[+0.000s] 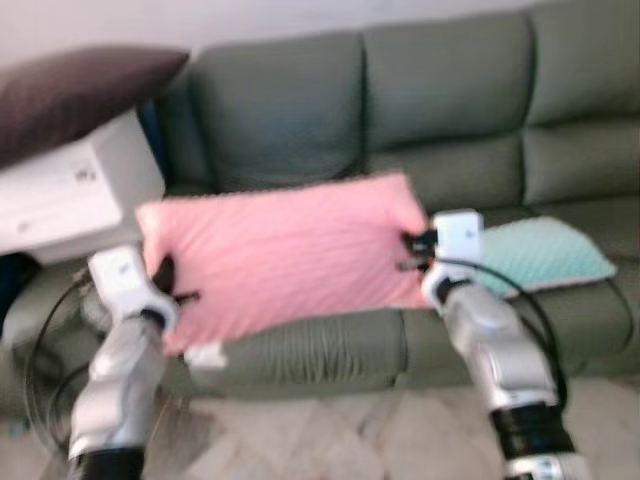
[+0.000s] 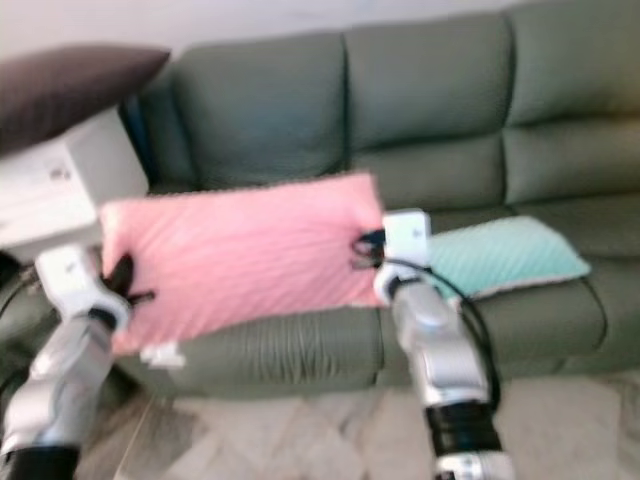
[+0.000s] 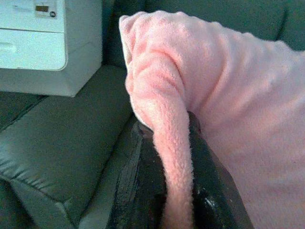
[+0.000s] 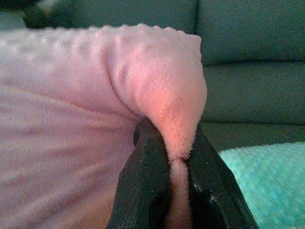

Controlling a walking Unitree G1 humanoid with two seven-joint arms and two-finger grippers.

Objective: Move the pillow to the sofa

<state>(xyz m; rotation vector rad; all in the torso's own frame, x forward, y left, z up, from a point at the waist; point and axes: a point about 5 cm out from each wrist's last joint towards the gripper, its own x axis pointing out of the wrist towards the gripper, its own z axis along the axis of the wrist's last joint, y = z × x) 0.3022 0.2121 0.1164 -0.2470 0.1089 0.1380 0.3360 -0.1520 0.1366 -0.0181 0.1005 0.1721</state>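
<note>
in the lower part of the frame both silver arms reach up, and each tool is pinched tight on an end of the pink pillow: the left tool at centre left, the right tool just right of centre. the pillow hangs stretched between them at mid-frame, over the front edge of the green sofa. to set it down well, both arms should go forward together, level, lowering it beside the mint cushion rather than onto it, and short of the white box at upper left.
</note>
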